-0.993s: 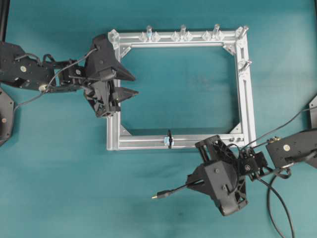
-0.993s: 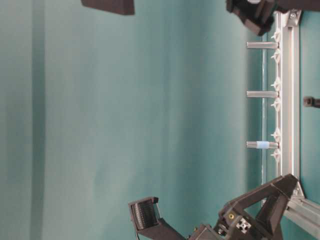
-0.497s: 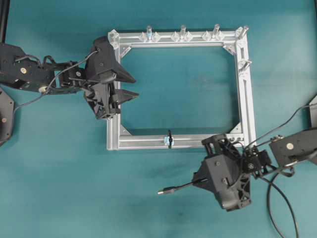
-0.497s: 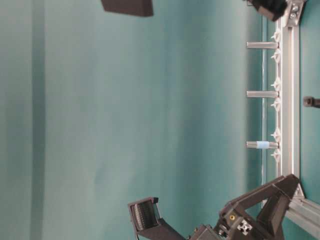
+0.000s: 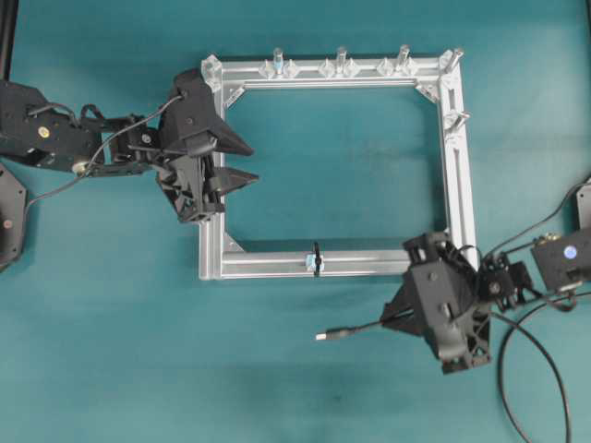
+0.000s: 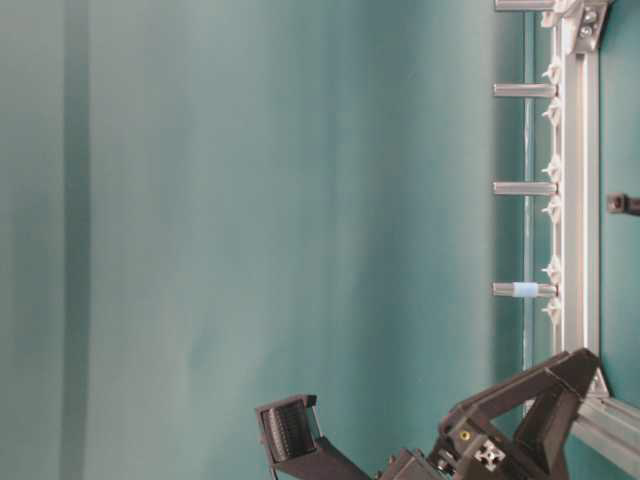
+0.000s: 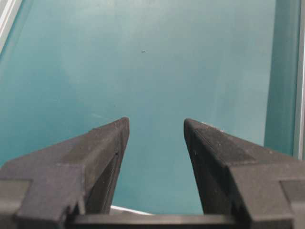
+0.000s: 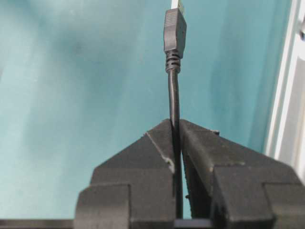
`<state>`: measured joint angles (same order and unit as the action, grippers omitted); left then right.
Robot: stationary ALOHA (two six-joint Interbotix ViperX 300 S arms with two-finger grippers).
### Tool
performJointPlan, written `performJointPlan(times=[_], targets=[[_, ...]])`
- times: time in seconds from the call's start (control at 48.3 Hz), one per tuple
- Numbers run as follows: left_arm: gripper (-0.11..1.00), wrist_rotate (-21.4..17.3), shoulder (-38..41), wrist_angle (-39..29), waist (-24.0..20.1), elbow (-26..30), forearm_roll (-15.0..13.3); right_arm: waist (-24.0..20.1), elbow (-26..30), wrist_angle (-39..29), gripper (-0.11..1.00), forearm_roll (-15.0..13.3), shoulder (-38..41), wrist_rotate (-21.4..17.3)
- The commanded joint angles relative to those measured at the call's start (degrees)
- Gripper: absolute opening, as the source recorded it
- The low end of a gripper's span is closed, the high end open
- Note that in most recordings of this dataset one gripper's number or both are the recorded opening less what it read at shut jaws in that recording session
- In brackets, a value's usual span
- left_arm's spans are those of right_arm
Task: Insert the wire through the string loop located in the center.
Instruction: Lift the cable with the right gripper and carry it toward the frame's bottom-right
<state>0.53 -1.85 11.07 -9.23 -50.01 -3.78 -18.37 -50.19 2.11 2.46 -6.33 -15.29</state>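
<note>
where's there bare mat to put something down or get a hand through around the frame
Bare mat fills the inside of the aluminium frame and the lower left, below its bottom bar and left of the wire plug. It is crowded at the frame's left bar under the left gripper, and at the lower right corner around the right gripper.

Matt teal table covering (image 5: pixel 111 323), smooth. Silver aluminium frame (image 5: pixel 459 185), satin sheen, with bright metal pegs (image 6: pixel 523 188). Matt black plastic right gripper (image 8: pixel 175 138), faintly grainy, pinching smooth black rubbery wire (image 8: pixel 173 95); metal plug tip (image 5: pixel 321 337).
</note>
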Motion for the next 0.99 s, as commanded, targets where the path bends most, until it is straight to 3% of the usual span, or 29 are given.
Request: performJointPlan(times=[0.0,0.31,0.972], targets=[[0.55,0.35,-1.41,0.26,0.35,0.88,0.18,0.44,0.26,0.70,0.08,1.05,-1.23,-0.09],[0.55,0.35,-1.41,0.26,1.41,0.88,0.18,3.25,-2.11,2.90,0.08,2.37,-1.32,-0.09],[0.54,0.44,-1.41,0.26,2.29,0.97,0.18,10.28,-7.65,3.34,0.08,2.02,-7.29,0.00]])
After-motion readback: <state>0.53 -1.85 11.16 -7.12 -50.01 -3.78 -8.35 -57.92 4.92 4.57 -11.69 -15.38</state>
